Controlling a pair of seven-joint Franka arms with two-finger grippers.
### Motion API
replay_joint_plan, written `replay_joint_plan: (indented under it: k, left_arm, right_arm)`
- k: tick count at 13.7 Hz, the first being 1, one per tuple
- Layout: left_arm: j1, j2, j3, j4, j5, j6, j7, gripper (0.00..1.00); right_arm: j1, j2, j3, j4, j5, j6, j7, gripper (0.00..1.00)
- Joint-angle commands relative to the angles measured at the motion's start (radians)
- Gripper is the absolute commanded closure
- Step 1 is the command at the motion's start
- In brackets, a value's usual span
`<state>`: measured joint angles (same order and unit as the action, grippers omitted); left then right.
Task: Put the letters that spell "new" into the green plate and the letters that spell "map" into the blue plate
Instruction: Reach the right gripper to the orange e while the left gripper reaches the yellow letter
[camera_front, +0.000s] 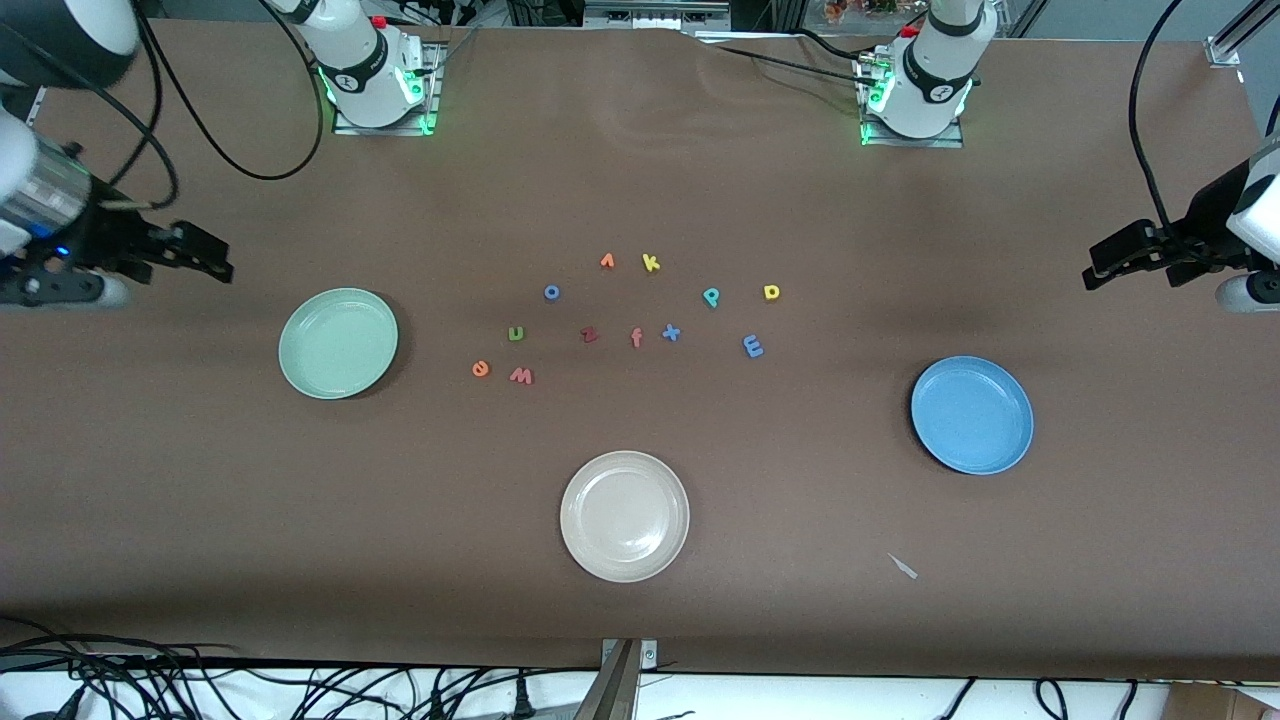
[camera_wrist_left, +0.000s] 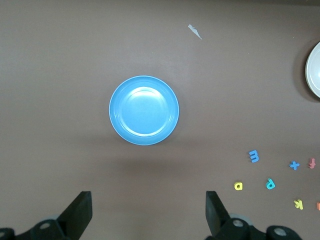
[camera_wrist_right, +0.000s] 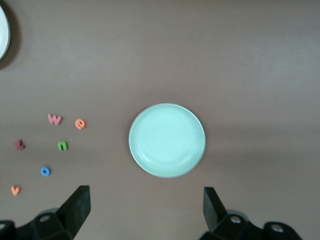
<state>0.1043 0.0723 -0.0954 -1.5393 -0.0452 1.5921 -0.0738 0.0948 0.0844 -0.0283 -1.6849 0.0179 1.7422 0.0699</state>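
Starting stage judged: all three plates bare, left gripper (camera_front: 1095, 270) and right gripper (camera_front: 222, 262) held wide open and empty; a descent onto one letter is required.

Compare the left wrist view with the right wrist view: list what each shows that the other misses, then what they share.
Only the left wrist view shows the round blue plate, the blue foam m, yellow foam a, teal foam p, blue x, yellow k and the open left pincer.

Only the right wrist view shows the round mint-green plate, pinkish-red foam w, orange foam e, green foam n, blue o, dark red z and the open right pincer.

Both show the brown table and an edge of the beige plate.
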Motion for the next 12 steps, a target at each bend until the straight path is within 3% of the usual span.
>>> replay_joint_plan:
  k: [1,3,7,9,12]
  left_arm:
    - [0.000,-0.003,-0.003,0.004,0.025,-0.009,0.017,0.00]
    - [0.000,-0.002,-0.001,0.004,0.025,-0.009,0.014,0.00]
    - [0.008,0.069,-0.001,0.010,0.025,-0.005,-0.004,0.00]
    - [-0.021,0.132,-0.009,0.008,0.025,-0.003,-0.006,0.00]
    - [-0.106,0.152,-0.033,-0.019,0.021,0.005,-0.070,0.00]
  right_arm:
    - [0.035,0.092,-0.001,0.002,-0.012,0.069,0.085,0.00]
    - [0.100,0.162,-0.004,-0.001,-0.016,0.149,0.155,0.00]
    - [0.209,0.293,-0.002,-0.001,-0.085,0.244,0.518,0.00]
    - [0.256,0.365,-0.002,-0.007,-0.088,0.324,0.718,0.00]
    - [0.299,0.400,-0.001,-0.087,-0.081,0.504,0.981,0.01]
